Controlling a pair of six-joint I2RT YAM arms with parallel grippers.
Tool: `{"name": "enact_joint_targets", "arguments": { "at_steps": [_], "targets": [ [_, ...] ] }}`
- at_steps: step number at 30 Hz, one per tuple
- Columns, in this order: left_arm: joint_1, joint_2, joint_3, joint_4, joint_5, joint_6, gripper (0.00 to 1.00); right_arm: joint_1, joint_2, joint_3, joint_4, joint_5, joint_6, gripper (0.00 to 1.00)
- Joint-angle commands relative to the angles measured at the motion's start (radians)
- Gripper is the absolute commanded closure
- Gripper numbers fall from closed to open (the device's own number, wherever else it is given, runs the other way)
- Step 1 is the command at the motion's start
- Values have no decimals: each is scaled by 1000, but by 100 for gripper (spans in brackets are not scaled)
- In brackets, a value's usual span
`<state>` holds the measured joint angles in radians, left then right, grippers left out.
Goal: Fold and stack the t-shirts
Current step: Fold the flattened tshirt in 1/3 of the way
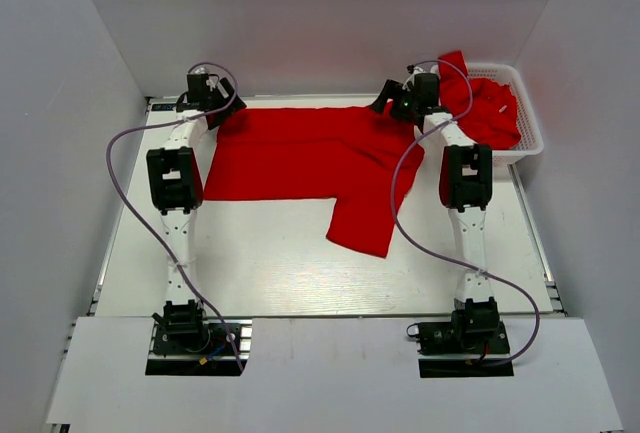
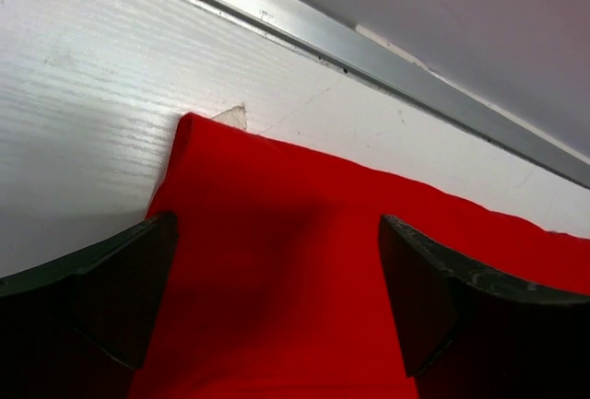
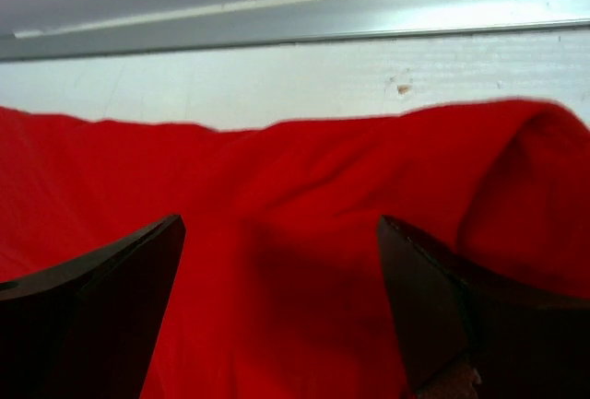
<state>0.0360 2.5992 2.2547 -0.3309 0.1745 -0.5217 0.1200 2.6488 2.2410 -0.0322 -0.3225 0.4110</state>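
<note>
Black fingers [image 2: 101, 298] frame both wrist views, each claw spread apart and holding nothing: left gripper [image 2: 277, 261] over the t-shirt [image 2: 277, 187] at its far corner, right gripper [image 3: 281, 270] over its rumpled far edge. Only overhead shows one t-shirt spread on the table [image 1: 270, 273], open tabletop nearer the bases, and a red heap [image 1: 490, 108] in one basket [image 1: 531, 135].

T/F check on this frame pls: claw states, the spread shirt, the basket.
1. The left claw and right claw both stand open, gripping nothing. True.
2. The spread t-shirt lies inside the basket. False: it lies on the table; the basket holds other bunched red cloth.
3. The left claw is over the spread t-shirt's far-left corner. True.
4. The basket stands at the table's near-left corner. False: it is at the far right, beside the right claw.
</note>
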Motion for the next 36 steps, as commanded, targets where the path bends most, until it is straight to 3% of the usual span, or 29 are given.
{"name": "enact_joint_targets", "arguments": {
  "at_steps": [1, 7, 13, 19, 24, 30, 36],
  "targets": [
    [-4, -102, 25, -65, -21, 23, 0, 4, -142, -46, -63, 22, -130, 10],
    [-4, -365, -81, -368, -228, 88, 0, 30, -442, -194, -199, 138, -273, 10],
    [-4, -634, -413, -622, -317, 35, 0, 72, -705, -484, -389, 306, -207, 10],
    [-4, -801, -741, -613, -383, 35, 0, 131, -984, -817, -456, 355, -127, 10],
    [15, -861, -911, -479, -339, 83, 0, 155, -1160, -1061, -456, 389, -90, 10],
    [15, -798, -946, -334, -267, 173, 0, 175, -1294, -1196, -445, 332, -81, 10],
    [15, -708, -926, -280, -251, 209, 0, 176, -1320, -1206, -472, 339, -80, 10]
  ]
}}
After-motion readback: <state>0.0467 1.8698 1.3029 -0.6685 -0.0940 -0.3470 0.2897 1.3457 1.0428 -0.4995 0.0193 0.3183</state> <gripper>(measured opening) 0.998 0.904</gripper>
